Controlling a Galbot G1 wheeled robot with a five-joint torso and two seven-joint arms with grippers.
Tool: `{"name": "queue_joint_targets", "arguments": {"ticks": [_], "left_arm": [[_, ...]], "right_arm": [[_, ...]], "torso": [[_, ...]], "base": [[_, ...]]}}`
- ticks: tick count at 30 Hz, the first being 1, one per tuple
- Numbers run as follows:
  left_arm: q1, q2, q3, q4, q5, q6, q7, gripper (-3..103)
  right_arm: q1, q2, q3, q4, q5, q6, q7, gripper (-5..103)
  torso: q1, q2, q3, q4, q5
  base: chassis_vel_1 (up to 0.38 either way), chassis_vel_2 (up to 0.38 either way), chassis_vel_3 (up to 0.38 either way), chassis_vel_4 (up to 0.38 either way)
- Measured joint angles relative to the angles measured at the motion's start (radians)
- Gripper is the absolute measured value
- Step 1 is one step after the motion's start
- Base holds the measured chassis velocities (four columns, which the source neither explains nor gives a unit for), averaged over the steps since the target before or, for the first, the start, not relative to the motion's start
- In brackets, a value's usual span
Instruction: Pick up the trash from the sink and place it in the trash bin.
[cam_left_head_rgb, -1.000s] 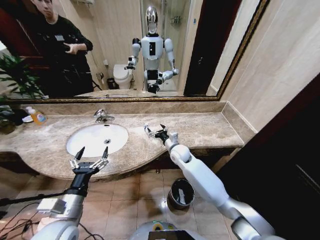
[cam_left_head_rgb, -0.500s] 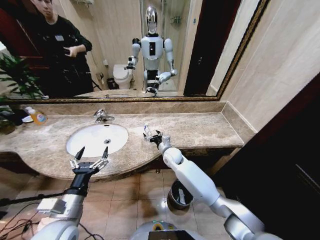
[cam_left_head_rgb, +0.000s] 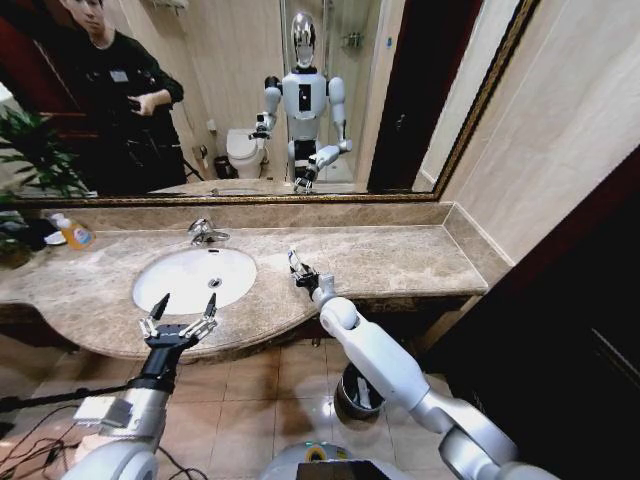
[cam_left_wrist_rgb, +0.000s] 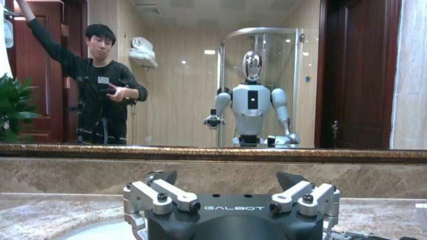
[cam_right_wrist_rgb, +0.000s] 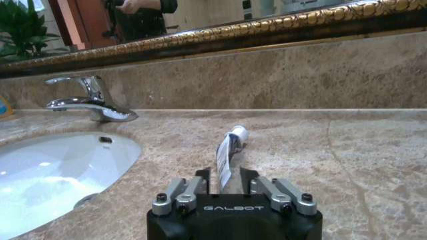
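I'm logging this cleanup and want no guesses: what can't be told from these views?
- Trash bin contents: head view, the right arm crosses its rim.
- Print on the tube at the right gripper: too small.
- Sink bowl: in the left wrist view, the open left gripper hides it.
- Bottle label: too small.

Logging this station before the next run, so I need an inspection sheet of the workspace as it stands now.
Surface: beige marble countertop around the white sink, basin looks bare.
Job's things: small white tube between the right claw's closing fingers; trash bin on the floor below.
Clutter: orange soap bottle, plant.
Claws: left claw open at the counter's front edge.
Cables: black leads on the floor.
Surroundings: mirror, chrome tap.
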Motion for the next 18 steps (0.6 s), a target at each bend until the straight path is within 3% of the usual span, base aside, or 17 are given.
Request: {"name": "queue_joint_targets", "arguments": {"ticks": [1, 4, 8, 18], "left_arm": [[0.0, 0.0, 0.0, 0.0, 0.0, 0.0, 0.0, 100], [0.0, 0.0, 0.0, 0.0, 0.0, 0.0, 0.0, 100], [0.0, 0.0, 0.0, 0.0, 0.0, 0.0, 0.0, 100], [0.0, 0.0, 0.0, 0.0, 0.0, 0.0, 0.0, 100]], "right_arm": [[0.0, 0.0, 0.0, 0.0, 0.0, 0.0, 0.0, 30], [0.005, -0.007, 0.001, -0.001, -0.001, 0.0, -0.002, 14], [0.006, -0.015, 0.0, 0.0, -0.004, 0.005, -0.001, 2], [-0.022, -0.069, 0.017, 0.095, -0.02, 0.014, 0.027, 0]], "torso": [[0.0, 0.0, 0.0, 0.0, 0.0], [0.0, 0.0, 0.0, 0.0, 0.0], [0.0, 0.0, 0.0, 0.0, 0.0], [0.0, 0.0, 0.0, 0.0, 0.0]], "base": [[0.0, 0.0, 0.0, 0.0], [0.0, 0.0, 0.0, 0.0], [0.0, 0.0, 0.0, 0.0], [0.0, 0.0, 0.0, 0.0]]}}
